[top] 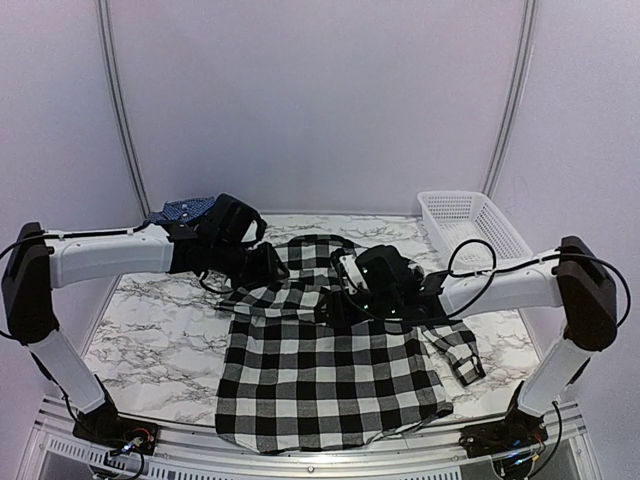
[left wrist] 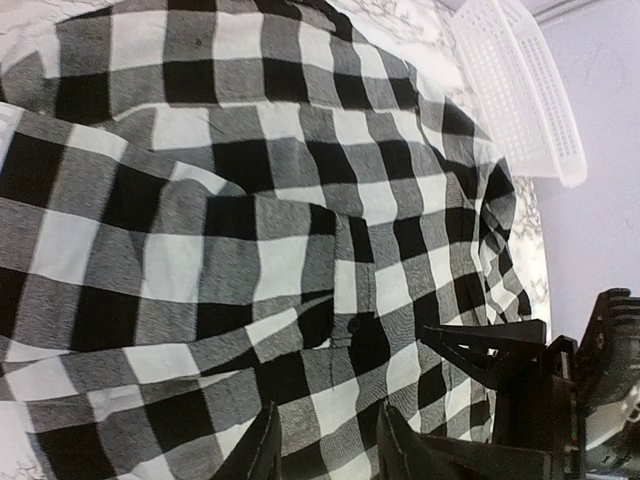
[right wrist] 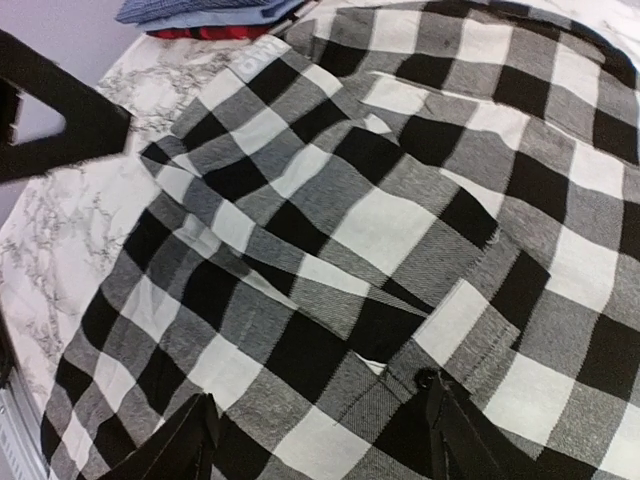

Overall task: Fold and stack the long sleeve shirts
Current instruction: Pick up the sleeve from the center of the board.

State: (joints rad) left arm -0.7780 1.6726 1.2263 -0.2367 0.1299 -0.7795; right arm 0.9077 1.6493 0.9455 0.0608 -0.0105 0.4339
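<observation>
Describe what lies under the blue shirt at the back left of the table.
A thin red strip shows beneath the blue shirt, next to the marble table. What the red thing is cannot be told; the shirt covers the rest.

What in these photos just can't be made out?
- Top view: checked shirt collar and chest, hidden under left arm and right arm.
- Top view: dark blue shirt, mostly behind the left arm.
- Right wrist view: red item under that shirt, only a sliver; top edge cuts the pile.
</observation>
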